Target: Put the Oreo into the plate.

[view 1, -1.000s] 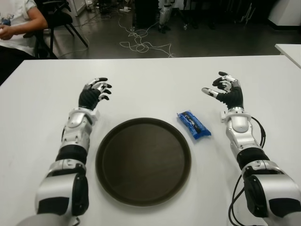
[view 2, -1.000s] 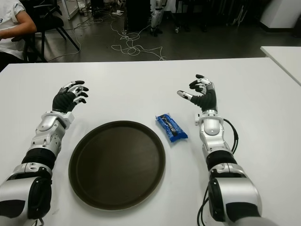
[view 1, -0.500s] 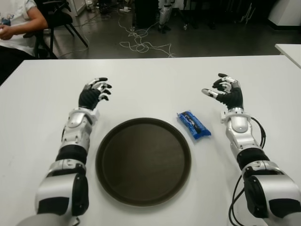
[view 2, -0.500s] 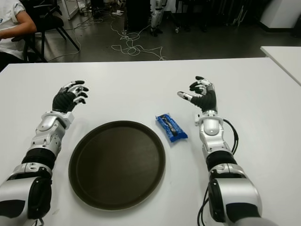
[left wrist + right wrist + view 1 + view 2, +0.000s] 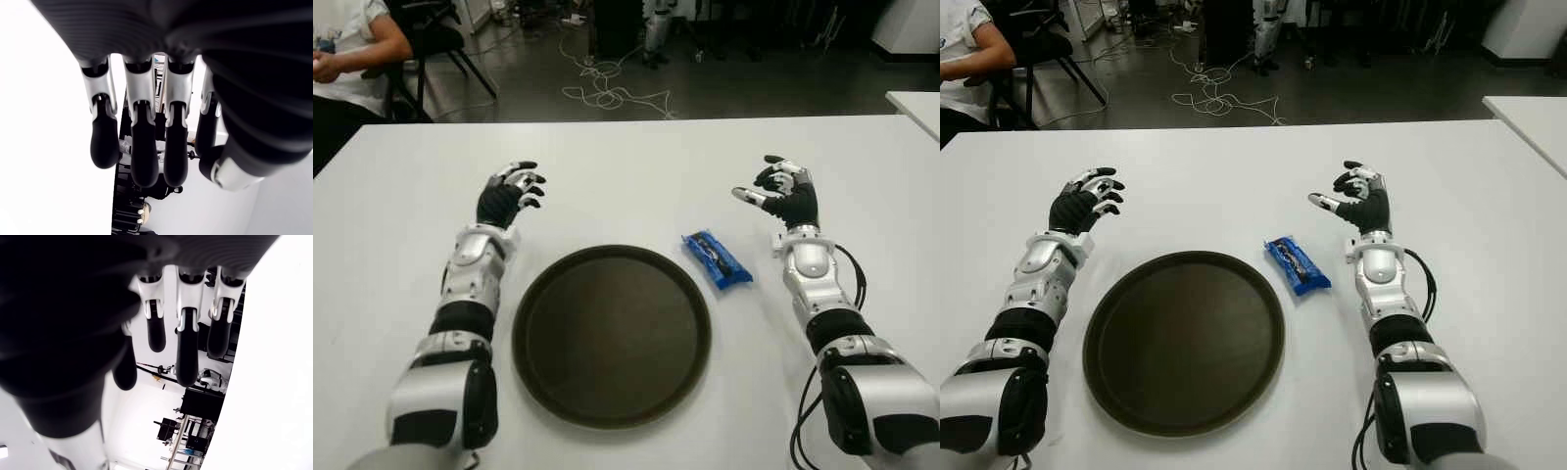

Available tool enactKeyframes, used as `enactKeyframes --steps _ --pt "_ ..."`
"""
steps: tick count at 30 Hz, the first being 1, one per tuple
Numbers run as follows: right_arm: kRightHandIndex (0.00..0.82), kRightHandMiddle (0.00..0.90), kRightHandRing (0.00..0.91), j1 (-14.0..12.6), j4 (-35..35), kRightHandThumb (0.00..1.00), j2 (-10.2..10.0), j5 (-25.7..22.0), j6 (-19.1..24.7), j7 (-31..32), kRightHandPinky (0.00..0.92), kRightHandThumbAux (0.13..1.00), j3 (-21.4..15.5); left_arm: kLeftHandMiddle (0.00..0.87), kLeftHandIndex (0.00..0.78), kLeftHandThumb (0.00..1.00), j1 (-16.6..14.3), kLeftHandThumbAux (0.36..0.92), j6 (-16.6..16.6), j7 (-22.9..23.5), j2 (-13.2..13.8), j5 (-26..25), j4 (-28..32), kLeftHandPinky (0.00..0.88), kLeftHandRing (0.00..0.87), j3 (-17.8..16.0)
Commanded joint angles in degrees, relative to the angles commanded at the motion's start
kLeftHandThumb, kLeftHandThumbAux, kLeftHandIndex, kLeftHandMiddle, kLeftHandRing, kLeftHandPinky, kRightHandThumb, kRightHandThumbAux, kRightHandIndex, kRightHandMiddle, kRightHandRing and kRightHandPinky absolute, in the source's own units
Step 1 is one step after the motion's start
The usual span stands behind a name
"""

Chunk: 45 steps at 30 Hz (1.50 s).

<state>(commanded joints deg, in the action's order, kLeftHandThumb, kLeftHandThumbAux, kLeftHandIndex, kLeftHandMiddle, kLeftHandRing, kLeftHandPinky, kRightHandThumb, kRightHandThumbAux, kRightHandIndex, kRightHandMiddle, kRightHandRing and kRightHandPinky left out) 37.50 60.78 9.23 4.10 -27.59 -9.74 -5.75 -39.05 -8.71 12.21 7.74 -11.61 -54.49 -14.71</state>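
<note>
- The right hand (image 5: 781, 194) hangs over the table (image 5: 636, 176) with its fingers loosely spread and nothing in them; its wrist view shows only bare fingers.
- The Oreo (image 5: 716, 258) lies flat on the table, just inboard of the right hand and a little nearer the robot, well clear of the fingertips.
- The plate (image 5: 612, 333) sits farther inboard from that hand, beyond the Oreo, with a narrow strip of table between pack and rim.
- The left hand (image 5: 507, 196) shows on the plate's far side, fingers relaxed and holding nothing.
- I'd judge the pack light, with a slick, crinkly wrapper and brittle biscuits inside, so a hard squeeze could crack them.
- Best hold, to my eye: across the narrow width at mid-length, thumb on one long edge and fingers on the other.
- Count: one Oreo pack, one plate, two hands; one person (image 5: 347, 54) sits beyond the table's far corner.
</note>
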Motion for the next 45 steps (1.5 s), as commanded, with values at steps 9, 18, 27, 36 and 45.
enactKeyframes --steps 9,18,27,36,45 --pt "0.585 0.740 0.760 -0.06 0.18 0.000 0.31 0.32 -0.79 0.54 0.761 0.879 0.48 0.503 0.352 0.820 0.35 0.689 0.19 0.06 0.07 -0.10 0.57 0.595 0.520 0.10" --pt "0.526 0.623 0.677 -0.88 -2.89 0.000 1.70 2.68 -2.63 -0.11 0.700 0.846 1.94 0.506 0.354 0.822 0.74 0.688 0.05 0.09 0.07 -0.10 1.10 0.614 0.535 0.09" --pt "0.467 0.533 0.600 -5.15 -13.77 0.000 3.92 9.63 -5.79 -5.33 0.626 0.796 4.68 0.504 0.359 0.823 1.37 0.686 0.31 -0.12 -0.03 -0.23 2.23 0.578 0.515 0.06" --pt "0.424 0.486 0.533 -9.96 -26.70 0.000 7.12 20.61 -2.68 -11.03 0.518 0.788 7.90 0.505 0.358 0.822 1.48 0.686 -0.23 -0.41 0.38 0.71 2.08 0.596 0.525 0.59" --pt "0.286 0.303 0.315 -16.93 -45.65 0.000 13.72 27.90 11.42 0.95 0.248 0.699 10.16 0.509 0.353 0.821 1.74 0.688 -0.29 -0.29 0.65 1.23 2.47 0.591 0.528 0.83"
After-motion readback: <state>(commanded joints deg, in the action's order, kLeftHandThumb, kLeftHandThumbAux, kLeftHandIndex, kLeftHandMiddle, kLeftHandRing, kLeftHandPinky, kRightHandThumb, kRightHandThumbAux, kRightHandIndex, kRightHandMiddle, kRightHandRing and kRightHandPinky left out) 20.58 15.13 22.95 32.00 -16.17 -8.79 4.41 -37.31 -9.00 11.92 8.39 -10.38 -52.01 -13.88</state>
